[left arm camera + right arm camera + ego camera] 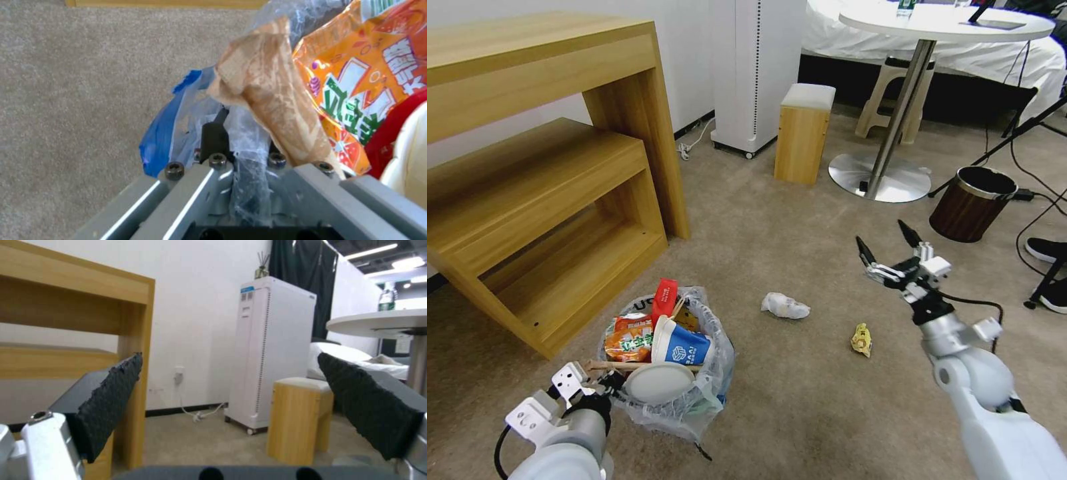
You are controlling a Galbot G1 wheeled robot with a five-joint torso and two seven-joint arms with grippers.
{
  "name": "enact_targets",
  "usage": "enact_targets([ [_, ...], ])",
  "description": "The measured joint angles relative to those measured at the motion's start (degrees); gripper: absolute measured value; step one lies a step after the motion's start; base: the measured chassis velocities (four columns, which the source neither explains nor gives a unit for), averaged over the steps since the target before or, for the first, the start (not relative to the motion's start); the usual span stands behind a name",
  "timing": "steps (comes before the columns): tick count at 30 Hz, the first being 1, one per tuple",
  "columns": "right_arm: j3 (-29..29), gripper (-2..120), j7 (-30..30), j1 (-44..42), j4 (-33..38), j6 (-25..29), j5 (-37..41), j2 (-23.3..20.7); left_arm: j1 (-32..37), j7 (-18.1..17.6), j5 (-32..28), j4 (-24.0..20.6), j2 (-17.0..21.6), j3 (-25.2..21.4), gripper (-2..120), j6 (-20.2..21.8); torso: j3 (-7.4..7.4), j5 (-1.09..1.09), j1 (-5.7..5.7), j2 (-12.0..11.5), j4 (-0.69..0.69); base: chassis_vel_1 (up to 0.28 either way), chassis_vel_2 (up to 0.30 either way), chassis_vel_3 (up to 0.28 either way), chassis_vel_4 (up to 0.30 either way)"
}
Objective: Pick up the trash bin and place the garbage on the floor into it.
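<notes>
The bin is up off the beige floor just in front of the wooden shelf unit, held at its near rim by the left pincer. In the left wrist view that pincer is clenched on the bin's rim and its plastic liner, with blue trim bunched beside the fingers.

By the look of it, most of the job is done. The bin is heaped: an orange snack bag, a red wrapper, a blue-white cup, a wooden stick and a pale round lid all lie in or across its mouth. The snack bag and a brown paper piece press close against the pincer in the wrist view.

Two pieces remain on the floor: a white tissue just beyond the bin toward the robot's right, and a yellow wad a little further right, well apart from the bin.

The right pincer hangs above the carpet, past the yellow wad, released with its jaws spread wide and nothing between them; its dark ribbed pads stand far apart in the right wrist view, facing the white cabinet and a small stool.

What is left, I judge, is fetching the tissue and the wad. The bin is already crowded, so the last bits may need dropping carefully lest they roll off the pile.
</notes>
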Motion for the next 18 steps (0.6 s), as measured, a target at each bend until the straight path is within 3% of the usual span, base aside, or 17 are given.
enact_targets([
  [18,0.3,100,-3.2,-1.4,-0.5,0.2,1.2,2.2,0.9,0.7,0.0,-0.6,0.4,-1.6,0,-0.7,0.0,-0.01,0.0,0.0,0.01,-0.006,0.001,0.009,0.0],
])
